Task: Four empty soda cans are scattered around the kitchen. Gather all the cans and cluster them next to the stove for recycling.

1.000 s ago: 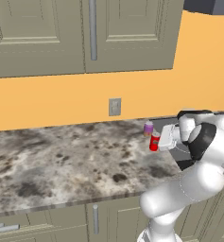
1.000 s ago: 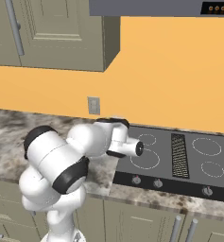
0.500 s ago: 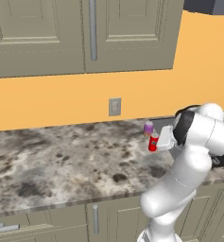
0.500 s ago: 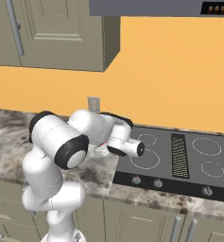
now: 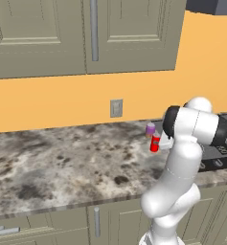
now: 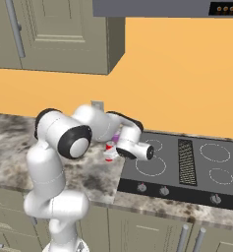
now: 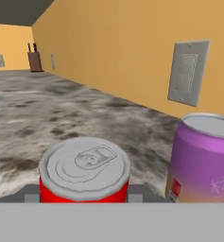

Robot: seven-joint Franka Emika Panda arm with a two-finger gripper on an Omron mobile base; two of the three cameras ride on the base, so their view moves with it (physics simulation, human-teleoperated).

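Two of four cans, a red soda can with a silver top (image 7: pixel 84 170) and a purple-pink soda can (image 7: pixel 204 158), stand together on the mottled stone counter (image 5: pixel 62 162) just beside the flat black glass stove (image 6: pixel 187 162), the gripper (image 7: pixel 83 193) clamped on the red one.

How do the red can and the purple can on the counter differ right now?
The red can sits between the gripper's fingers; the purple can stands free beside it. The red can is nearer the hand camera, the purple can nearer the wall outlet. Both stand upright with silver tops.
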